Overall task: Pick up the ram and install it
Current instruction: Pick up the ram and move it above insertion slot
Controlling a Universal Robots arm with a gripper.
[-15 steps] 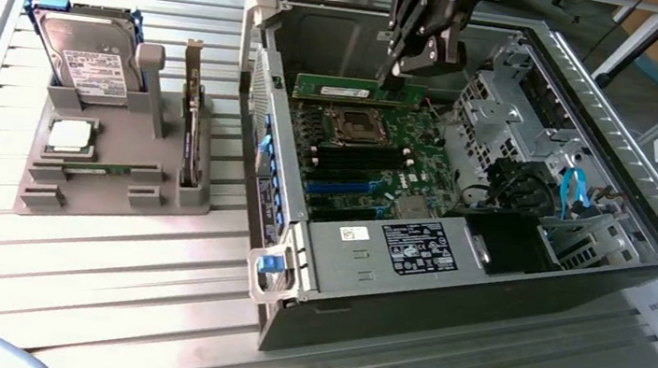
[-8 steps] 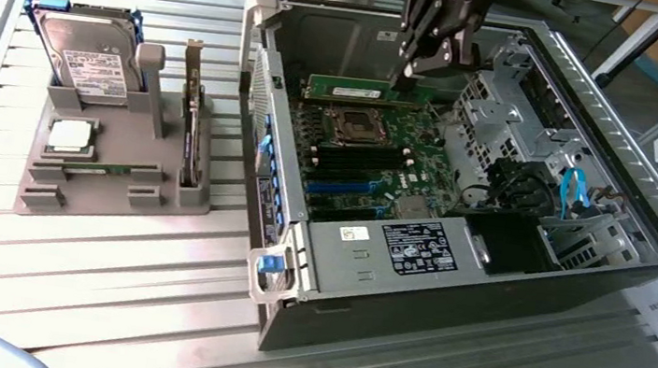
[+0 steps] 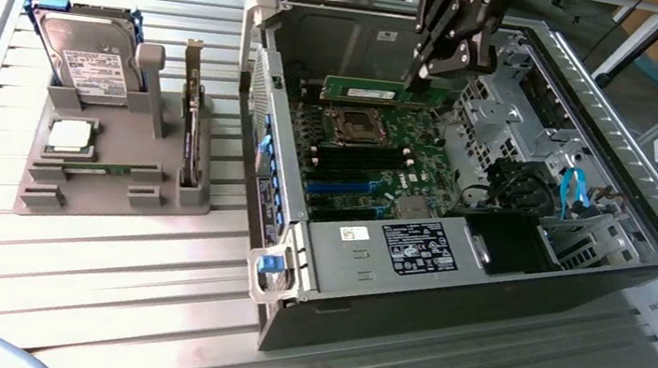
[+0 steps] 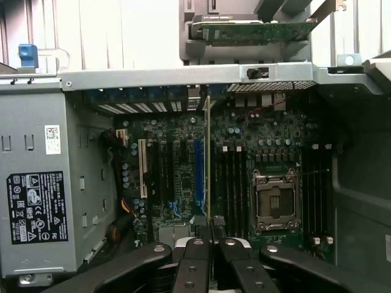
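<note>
The ram [image 3: 372, 91] is a long green stick held level above the motherboard [image 3: 363, 165] inside the open computer case. My gripper [image 3: 421, 80] is shut on its end towards the exterior view's right. In the wrist view the ram [image 4: 208, 159] shows edge-on as a thin strip running out from between my fingertips, with the gripper [image 4: 208, 241] closed around it. It hangs over the board between the blue slot [image 4: 198, 171] and the black memory slots [image 4: 235, 183], beside the CPU socket [image 4: 275, 201]. I cannot tell whether it touches a slot.
The case walls [image 3: 268, 92] surround the board, with the power supply [image 3: 410, 246] at the front and cables [image 3: 573, 190] at the exterior view's right. A grey holder [image 3: 103, 185] on the slatted table carries a hard drive [image 3: 93, 61], a square processor chip [image 3: 71, 135] and an upright card [image 3: 192, 130].
</note>
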